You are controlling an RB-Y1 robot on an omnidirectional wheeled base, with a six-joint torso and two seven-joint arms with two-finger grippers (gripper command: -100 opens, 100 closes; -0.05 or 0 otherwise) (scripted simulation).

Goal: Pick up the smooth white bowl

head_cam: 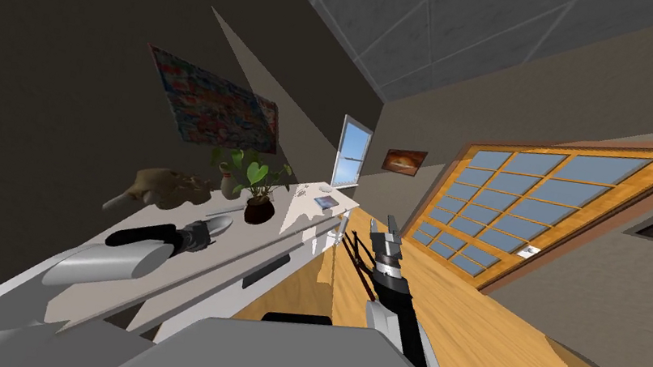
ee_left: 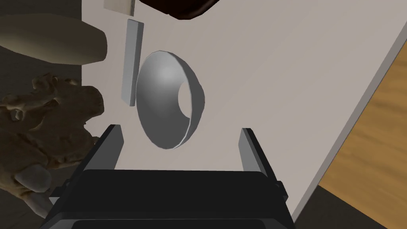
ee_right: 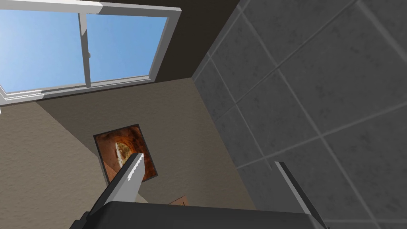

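Left jaws are wide open, holding nothing, pointed at the bowl (ee_left: 169, 99). The bowl sits on the white surface (ee_left: 278, 79) just ahead of the jaws, off-centre toward the finger nearest the brown lumpy ornament (ee_left: 47, 119). As far as I can see it touches neither finger. It renders light grey, smooth, no pattern. A thin grey slab (ee_left: 133, 61) lies just beside the bowl on the ornament side; can't tell if they touch. A dark pot (ee_left: 179, 8) is further out beyond the jaws, so it's a bit crowded there. Right jaws are also open and empty, held up away from the surface over the wood floor (head_cam: 539, 334), not involved. My read: approach roughly done, grasp and lift not started. Left to do: re-centre on the bowl, push in until the wall is between the fingers, close, lift. Main risk is nudging the bowl into the slab while closing in.
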